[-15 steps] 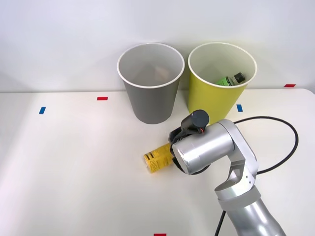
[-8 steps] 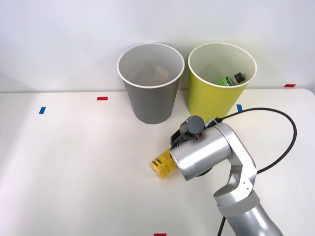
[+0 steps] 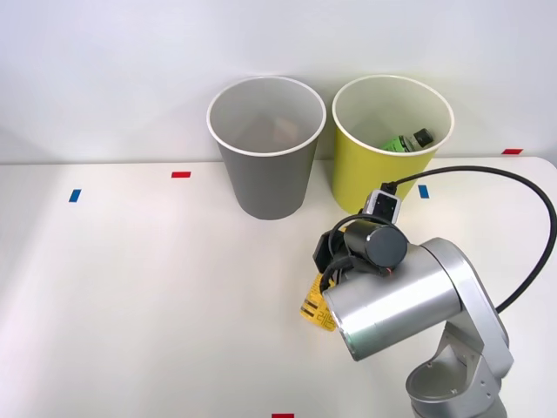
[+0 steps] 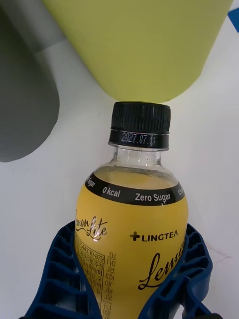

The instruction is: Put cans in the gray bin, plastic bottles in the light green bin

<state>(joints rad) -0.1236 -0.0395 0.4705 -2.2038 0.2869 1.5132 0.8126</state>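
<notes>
Two round tapered bins stand side by side at the far edge of the white tabletop (image 3: pixel 130 296): the gray bin (image 3: pixel 265 178) on the robot's left and the light green bin (image 3: pixel 383 174) on its right, close together but apart. Both have white rims and pale insides. The right arm (image 3: pixel 409 300), a silver cylinder with a black cable looping off to the right, enters from the right and lies in front of the light green bin. Its right gripper (image 4: pixel 132 279) has the blue ribbed jaws pinching the yellow bottle (image 4: pixel 130 234) on both sides of its body. In the front view only a yellow, black-printed part of this bottle (image 3: pixel 316 305) shows beside the wrist, in front of the two bins; whether it touches the tabletop cannot be told. In the wrist view its black screw cap (image 4: pixel 140 124) points toward the base of the light green bin (image 4: pixel 144 45), with the gray bin (image 4: pixel 25 99) off to one side. A green bottle (image 3: pixel 409 140) lies inside the light green bin, tilted against the far wall. Small red and blue tape marks (image 3: pixel 181 174) dot the tabletop.
</notes>
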